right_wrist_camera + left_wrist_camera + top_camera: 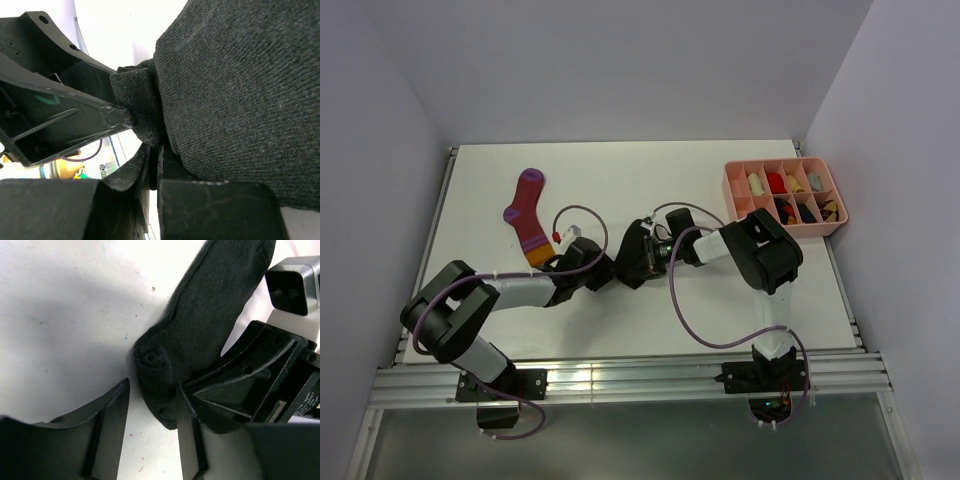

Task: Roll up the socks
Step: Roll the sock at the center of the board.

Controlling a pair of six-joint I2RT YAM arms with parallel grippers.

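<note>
A black sock [220, 305] lies on the white table, its near end wound into a small roll [152, 360]. My left gripper [152, 385] is open and straddles that roll; its right finger [187, 410] touches the fabric and the left finger stands apart. My right gripper [157, 147] is shut on the sock's edge [142, 107], and the sock [240, 90] drapes over its finger. In the top view both grippers, left [610, 268] and right [640, 255], meet at the table's middle with the sock showing between them. A magenta sock [527, 215] with purple stripes and an orange cuff lies flat at the back left.
A pink compartment tray [735, 190] stands at the back right with several small rolled items in it, one of them cream. My right gripper's body [270, 380] crowds the left gripper's right side. Purple cables [680, 310] loop over the table by the right arm.
</note>
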